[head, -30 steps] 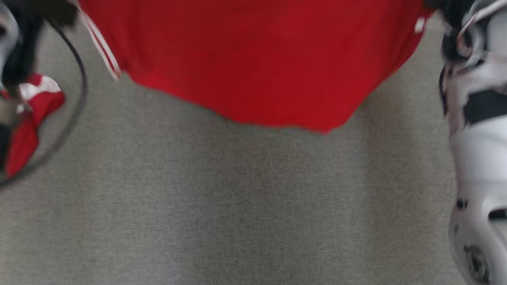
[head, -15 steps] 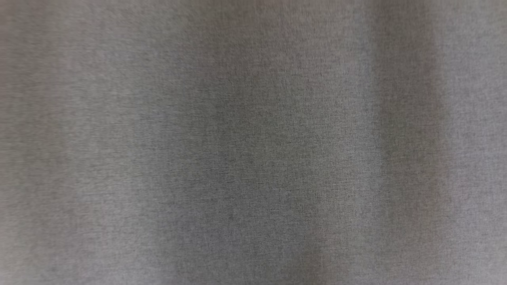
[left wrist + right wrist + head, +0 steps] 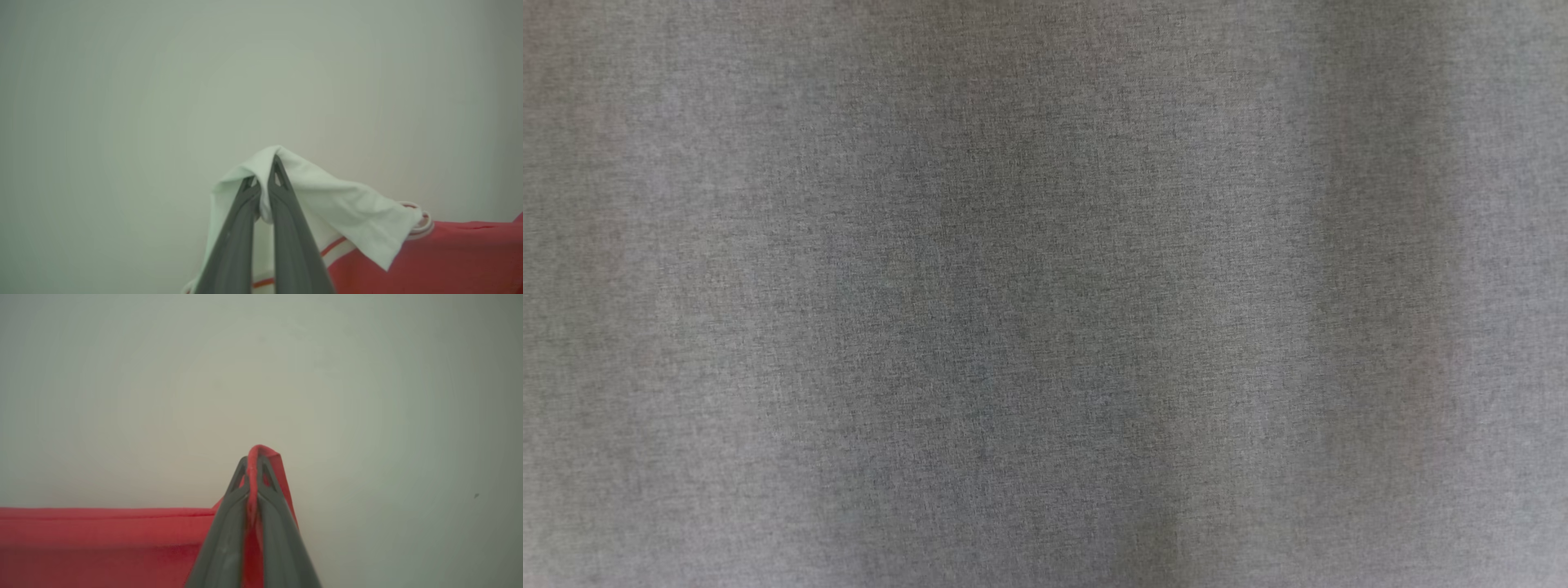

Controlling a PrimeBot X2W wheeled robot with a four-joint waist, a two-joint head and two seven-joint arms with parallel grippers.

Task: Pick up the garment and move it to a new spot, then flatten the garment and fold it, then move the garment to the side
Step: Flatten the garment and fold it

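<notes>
The red shirt (image 3: 102, 539) hangs in the air, strung between the two arms. The left gripper (image 3: 263, 171) is clamped on a bunched white section (image 3: 347, 212) of it, a sleeve by the look, and the right gripper (image 3: 253, 461) is pinched over a thin fold of red fabric at the other end. What worries me is how little cloth each one has. On the right, only a narrow ridge of fabric pokes past the fingertips, so a sharp tug or a fast swing could pull it free, and that side would drop in a heap. On the left the hold is on a loose flap, not the body, so when the shirt is laid down the sleeve may land folded under or twisted, with the striped trim (image 3: 333, 247) skewed. The grey cloth surface (image 3: 1045, 294) lies below in the head view, and I can't tell how far the hem hangs above it. If it drags on the way down, the shirt will probably wrinkle instead of spreading flat.
</notes>
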